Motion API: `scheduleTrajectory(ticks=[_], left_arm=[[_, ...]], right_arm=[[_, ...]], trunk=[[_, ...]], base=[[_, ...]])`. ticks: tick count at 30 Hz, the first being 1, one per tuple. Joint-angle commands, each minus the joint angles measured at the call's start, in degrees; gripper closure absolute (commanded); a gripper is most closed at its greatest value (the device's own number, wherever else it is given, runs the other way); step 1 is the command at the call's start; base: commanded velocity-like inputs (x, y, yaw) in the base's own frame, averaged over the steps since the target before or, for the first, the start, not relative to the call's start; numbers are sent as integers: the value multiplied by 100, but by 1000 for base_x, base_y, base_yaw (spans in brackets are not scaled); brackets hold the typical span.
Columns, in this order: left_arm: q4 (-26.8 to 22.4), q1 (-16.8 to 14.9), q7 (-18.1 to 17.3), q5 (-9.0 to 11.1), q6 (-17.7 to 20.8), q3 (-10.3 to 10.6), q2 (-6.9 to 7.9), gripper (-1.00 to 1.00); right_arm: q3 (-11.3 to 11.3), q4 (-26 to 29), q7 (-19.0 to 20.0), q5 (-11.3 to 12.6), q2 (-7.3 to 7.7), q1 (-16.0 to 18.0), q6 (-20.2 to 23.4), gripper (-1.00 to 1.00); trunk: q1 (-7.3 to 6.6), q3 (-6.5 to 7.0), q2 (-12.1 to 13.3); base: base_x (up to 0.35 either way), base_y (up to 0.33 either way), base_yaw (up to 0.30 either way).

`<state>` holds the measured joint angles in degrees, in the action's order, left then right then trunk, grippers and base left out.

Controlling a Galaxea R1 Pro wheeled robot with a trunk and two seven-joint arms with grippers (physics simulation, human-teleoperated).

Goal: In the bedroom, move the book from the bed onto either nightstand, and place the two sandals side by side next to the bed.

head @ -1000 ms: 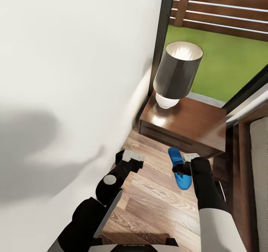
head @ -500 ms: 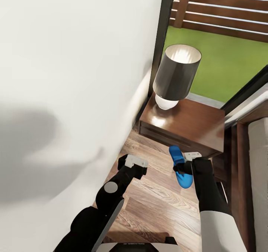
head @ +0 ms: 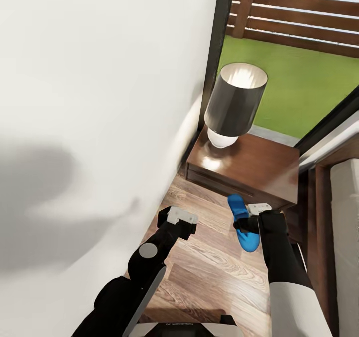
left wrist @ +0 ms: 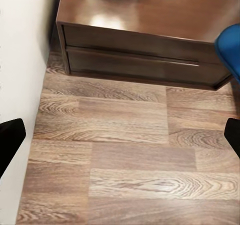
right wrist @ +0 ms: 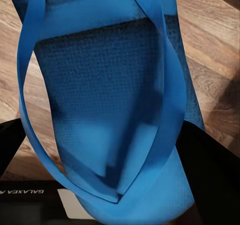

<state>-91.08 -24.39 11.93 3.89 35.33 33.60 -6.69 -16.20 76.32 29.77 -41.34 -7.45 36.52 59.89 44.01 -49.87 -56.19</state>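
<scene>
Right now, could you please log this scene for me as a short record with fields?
setting: wood floor between white wall and bed
right gripper: shut on blue sandal, held above the floor
left gripper: open, holding nothing, over the floor
nightstand: dark wood, ahead of both grippers
lamp: upright on the nightstand, black shade, white base
outside: green lawn and slatted fence

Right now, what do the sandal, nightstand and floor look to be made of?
Sandal: likely foam or rubber, matte blue, fine pebbled sole texture. Nightstand: dark wood, glossy, showing a bright lamp reflection. Floor: wood-look planks, visible grain, low sheen.
</scene>
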Motion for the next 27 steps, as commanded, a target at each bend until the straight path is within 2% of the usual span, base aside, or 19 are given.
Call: scheduleTrajectory(ticks=[1,19,27], left_arm=[[-6,-4,46,42,26,8,1,-100],[-6,-4,46,49,27,-2,1,-100],[-6,-4,46,48,27,8,1,-100]], right_arm=[[-15,6,61,-54,-5,4,11,100],[-31,6,56,-71,5,4,11,100],[-30,6,62,-74,5,4,11,100]], trunk=[[-22,15,38],[-417,338,760],[-593,482,1081]], base=[[0,0,0],[0,0,-2],[0,0,-71]])
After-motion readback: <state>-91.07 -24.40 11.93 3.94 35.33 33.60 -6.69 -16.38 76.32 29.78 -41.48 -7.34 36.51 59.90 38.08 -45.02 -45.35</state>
